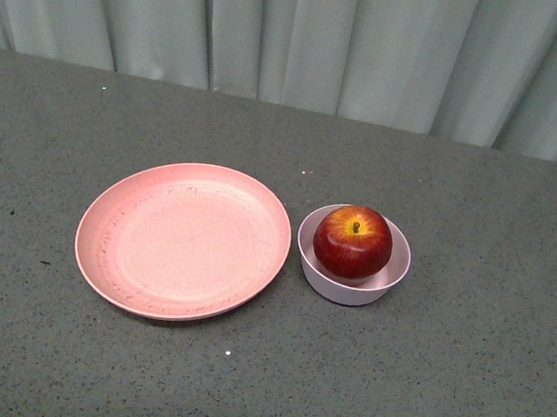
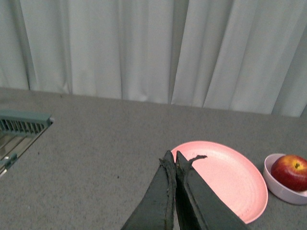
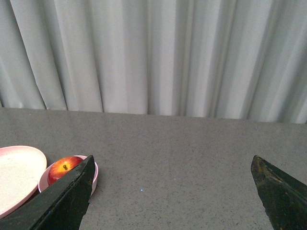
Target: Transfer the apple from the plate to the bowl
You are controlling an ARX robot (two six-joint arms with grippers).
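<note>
The round, glossy dark-red apple (image 1: 352, 241), with a yellow-orange patch around its short stem, sits stem-up inside the small, round, pale pink-white bowl (image 1: 350, 285), filling most of it. Just beside the bowl, their rims nearly touching, lies the wide, shallow, salmon-pink speckled plate (image 1: 183, 240) with nothing on it; from the robot's own camera the plate lies on the bowl's left. Both rest on a grey, flecked tabletop (image 1: 461, 370), and behind the bowl, at the table's far edge, hangs a pale grey-white pleated curtain (image 1: 309, 31). Neither arm shows in the front view. The left gripper (image 2: 173, 157) is raised above the table on the plate's side of the bowl, well apart from the apple, its two dark fingers pressed together with nothing between them; its tips overlap the plate's left rim in the left wrist view. The right gripper (image 3: 172, 165) is held on the bowl's other side, also clear of the apple, its dark fingers (image 3: 67, 196) spread wide apart and empty, pointing toward the curtain.
</note>
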